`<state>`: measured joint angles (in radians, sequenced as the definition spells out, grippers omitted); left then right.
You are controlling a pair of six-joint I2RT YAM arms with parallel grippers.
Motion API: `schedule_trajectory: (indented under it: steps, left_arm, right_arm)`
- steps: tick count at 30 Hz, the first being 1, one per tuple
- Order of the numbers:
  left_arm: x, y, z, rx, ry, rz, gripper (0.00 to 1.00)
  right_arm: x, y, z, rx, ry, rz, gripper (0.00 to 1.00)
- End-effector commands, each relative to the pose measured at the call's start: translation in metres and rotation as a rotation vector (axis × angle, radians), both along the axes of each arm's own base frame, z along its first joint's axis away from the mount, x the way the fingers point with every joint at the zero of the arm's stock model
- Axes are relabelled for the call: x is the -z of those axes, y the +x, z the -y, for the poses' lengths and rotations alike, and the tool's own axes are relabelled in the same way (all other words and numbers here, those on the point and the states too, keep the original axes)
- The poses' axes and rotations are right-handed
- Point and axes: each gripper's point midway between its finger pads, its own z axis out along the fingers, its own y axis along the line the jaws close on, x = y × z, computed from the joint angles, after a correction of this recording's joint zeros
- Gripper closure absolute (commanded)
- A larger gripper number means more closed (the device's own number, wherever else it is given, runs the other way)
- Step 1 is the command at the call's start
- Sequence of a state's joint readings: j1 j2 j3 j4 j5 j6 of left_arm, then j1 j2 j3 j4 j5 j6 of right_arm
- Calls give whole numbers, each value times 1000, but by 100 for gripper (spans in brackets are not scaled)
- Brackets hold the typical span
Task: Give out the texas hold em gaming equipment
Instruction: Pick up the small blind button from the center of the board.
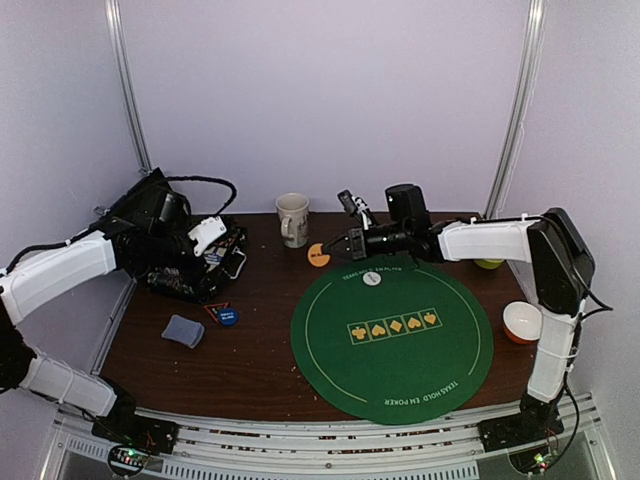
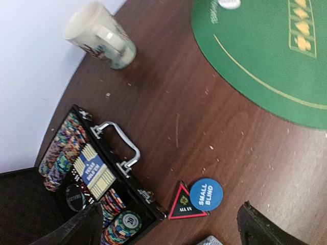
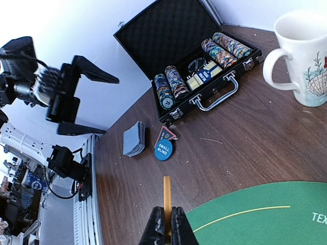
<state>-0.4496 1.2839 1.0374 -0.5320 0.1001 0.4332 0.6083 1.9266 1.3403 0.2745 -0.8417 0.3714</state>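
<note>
Right gripper [image 3: 167,227] clamped on orange button disc [image 3: 167,196]: thin, stiff, light, seen edge-on, probably slick. Pinch rim. Left gripper [image 3: 102,104] wide open, empty.

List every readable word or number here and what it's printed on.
"SMALL BLIND": blue disc.
"ALL IN": triangular marker.
"20": chip in the case.
"TEXAS HOLD EM POKER": green mat rim.
Too blurred: card box label, orange disc print.
</note>
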Motion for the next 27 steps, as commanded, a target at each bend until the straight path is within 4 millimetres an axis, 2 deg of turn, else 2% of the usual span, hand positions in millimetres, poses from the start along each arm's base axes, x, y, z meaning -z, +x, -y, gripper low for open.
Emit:
schedule_trajectory:
  steps: [1, 4, 11, 16, 19, 27]
  left_arm:
    - [47, -22, -7, 291, 288, -71, 4]
    - [58, -13, 5, 361, 305, -116, 2]
    - [89, -12, 22, 549, 310, -195, 2]
    - [115, -7, 16, 539, 303, -323, 2]
    - [124, -4, 16, 530, 313, -349, 2]
    - [146, -13, 8, 528, 346, -414, 3]
  right_arm:
    - [2, -16, 13, -26, -60, 44, 100]
    - [7, -19, 18, -29, -79, 44, 100]
    - [13, -27, 22, -31, -55, 33, 100]
    - [14, -33, 28, -32, -47, 37, 100]
    - [16, -36, 32, -35, -34, 22, 100]
    - [22, -37, 37, -27, -19, -5, 100]
